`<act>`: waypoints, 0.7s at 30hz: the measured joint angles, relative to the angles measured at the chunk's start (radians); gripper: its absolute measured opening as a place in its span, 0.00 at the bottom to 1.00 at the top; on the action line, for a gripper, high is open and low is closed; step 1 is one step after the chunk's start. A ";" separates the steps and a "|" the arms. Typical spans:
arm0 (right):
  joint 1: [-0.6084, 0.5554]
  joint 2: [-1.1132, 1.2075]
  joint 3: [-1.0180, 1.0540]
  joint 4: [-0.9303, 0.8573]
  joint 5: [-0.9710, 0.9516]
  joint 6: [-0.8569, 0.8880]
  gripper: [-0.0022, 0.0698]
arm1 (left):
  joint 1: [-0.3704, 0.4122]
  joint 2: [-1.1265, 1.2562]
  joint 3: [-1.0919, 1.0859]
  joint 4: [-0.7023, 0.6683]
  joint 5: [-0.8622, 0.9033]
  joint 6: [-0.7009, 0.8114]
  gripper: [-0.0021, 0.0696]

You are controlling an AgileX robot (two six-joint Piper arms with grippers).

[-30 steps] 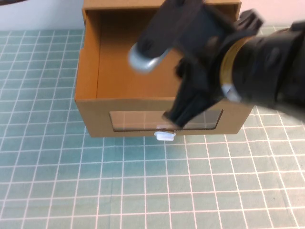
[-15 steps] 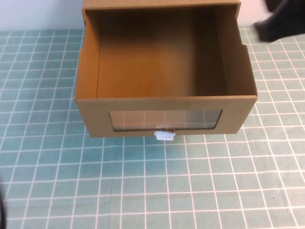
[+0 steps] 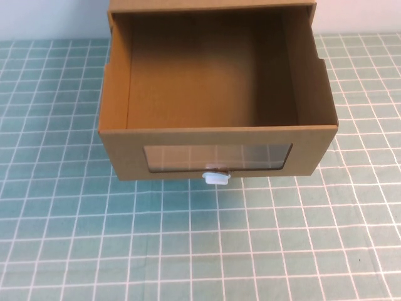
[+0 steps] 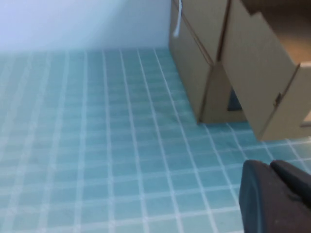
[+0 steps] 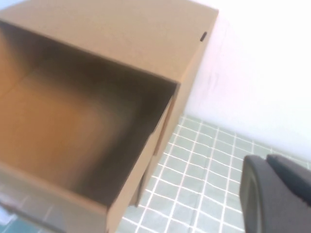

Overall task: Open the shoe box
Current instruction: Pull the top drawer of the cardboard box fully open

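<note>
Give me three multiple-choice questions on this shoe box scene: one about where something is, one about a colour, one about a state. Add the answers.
1. Where is the white tab?
A) on the drawer front, under the window
B) inside the drawer
C) on the drawer's left side

2. What colour is the mat?
A) red
B) teal with a pale grid
C) black

3. How is the drawer?
A) pushed shut
B) pulled out, empty
C) pulled out, holding shoes

Answers:
1 A: the tab sits at the front's lower edge, below the window.
2 B: teal squares surround the drawer.
3 B: its bare floor shows from above.

Neither gripper is in the high view. The left gripper is over the mat left of the drawer. The right gripper, shut, is raised at its right.
</note>
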 joint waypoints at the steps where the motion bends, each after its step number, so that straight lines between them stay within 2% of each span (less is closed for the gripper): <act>1: 0.000 -0.047 0.051 0.004 -0.021 0.000 0.01 | 0.000 0.000 0.017 -0.011 -0.002 -0.028 0.02; 10: 0.000 -0.284 0.348 0.033 -0.054 0.000 0.01 | 0.000 0.000 0.124 -0.059 -0.192 -0.069 0.02; 21: 0.000 -0.299 0.393 0.035 -0.056 0.000 0.01 | 0.000 0.000 0.130 -0.059 -0.272 -0.073 0.02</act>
